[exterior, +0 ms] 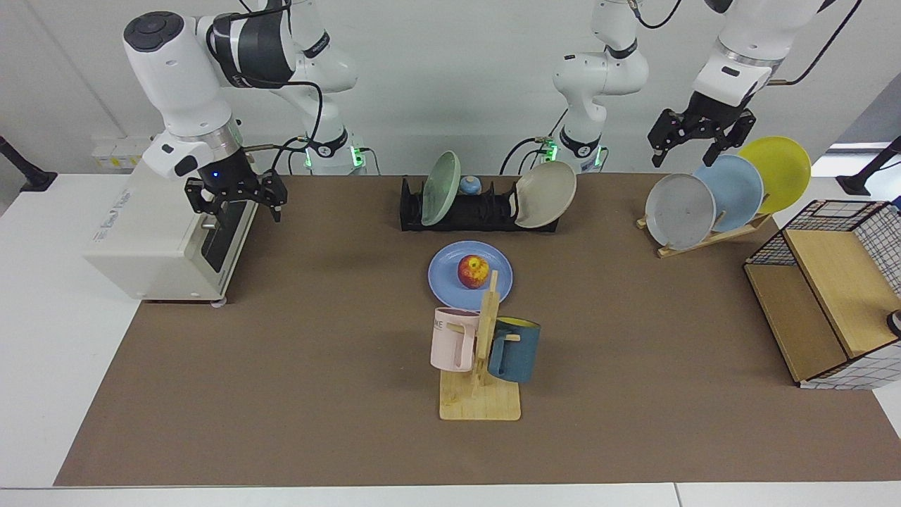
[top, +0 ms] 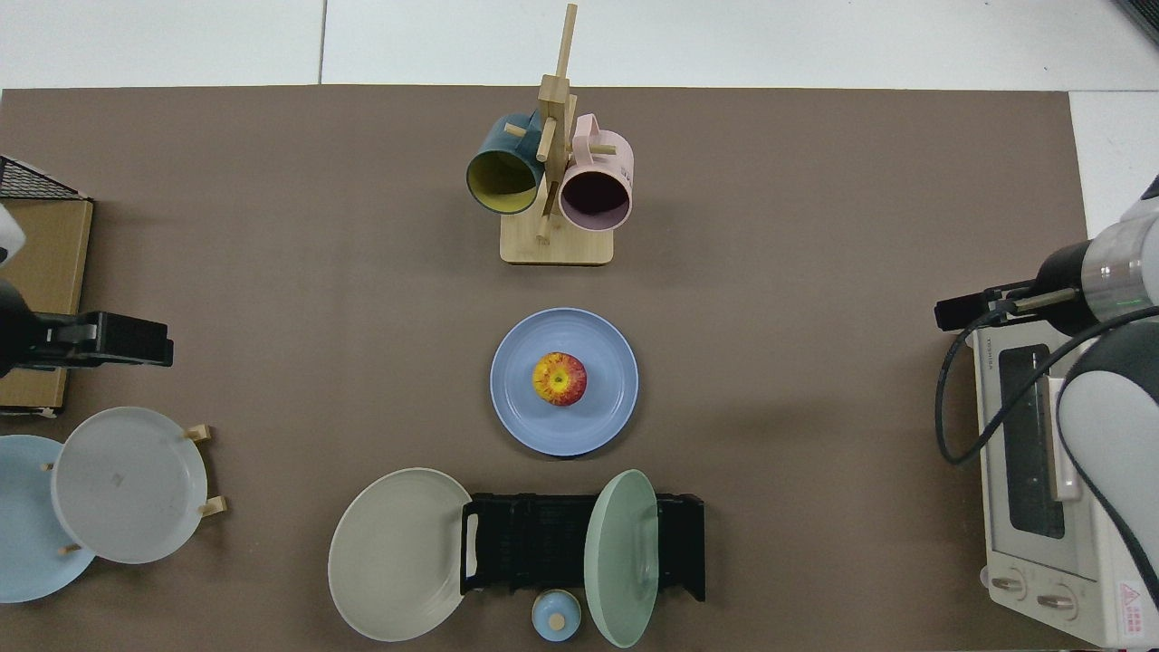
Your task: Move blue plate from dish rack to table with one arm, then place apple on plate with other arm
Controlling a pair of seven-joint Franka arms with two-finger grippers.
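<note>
- Both task steps looked done: blue plate (exterior: 470,275) lay flat on the table (exterior: 281,366), clear of the dish rack (exterior: 479,211), apple (exterior: 474,271) sitting on it.
- Right gripper (exterior: 236,199) hung empty by the toaster oven (exterior: 165,232), fingers spread.
- Left gripper (exterior: 693,137) hung empty above the wooden plate stand (exterior: 704,239), fingers spread.
- Nothing seemed left.

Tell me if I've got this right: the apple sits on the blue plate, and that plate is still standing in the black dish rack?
Not quite. The apple does sit on the blue plate, but the plate lies flat on the table, apart from the dish rack, between it and the wooden mug tree. The top view shows it plainly.
</note>
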